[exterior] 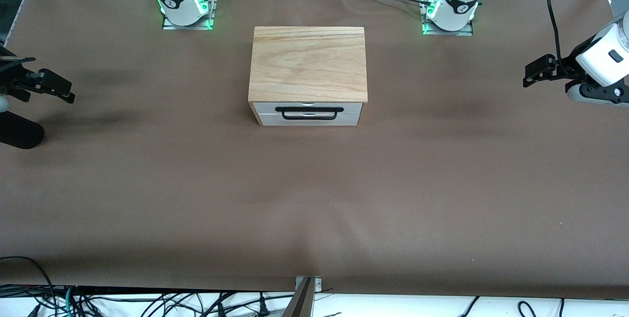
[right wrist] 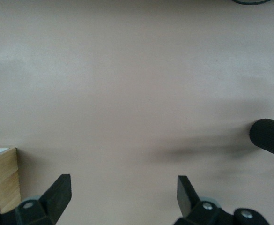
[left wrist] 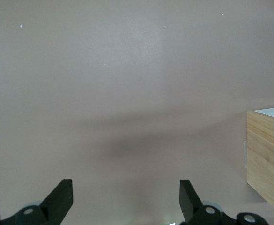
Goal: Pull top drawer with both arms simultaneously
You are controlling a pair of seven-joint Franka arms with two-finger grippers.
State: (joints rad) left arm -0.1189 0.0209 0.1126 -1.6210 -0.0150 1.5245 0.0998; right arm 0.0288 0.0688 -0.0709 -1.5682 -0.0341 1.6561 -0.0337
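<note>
Drawer front (exterior: 309, 113) sat shut under the cabinet's wood top (exterior: 308, 64), midway along the table (exterior: 314, 199), its black handle (exterior: 309, 112) facing the front camera. From the front, the right claw (exterior: 49, 86) and left claw (exterior: 540, 69) hung over opposite table ends; nothing had started, and both must come in to the handle. In the left wrist view, the left claw (left wrist: 126, 199) stood spread; the right wrist view showed the right claw (right wrist: 124, 197) spread too. No readable writing.
</note>
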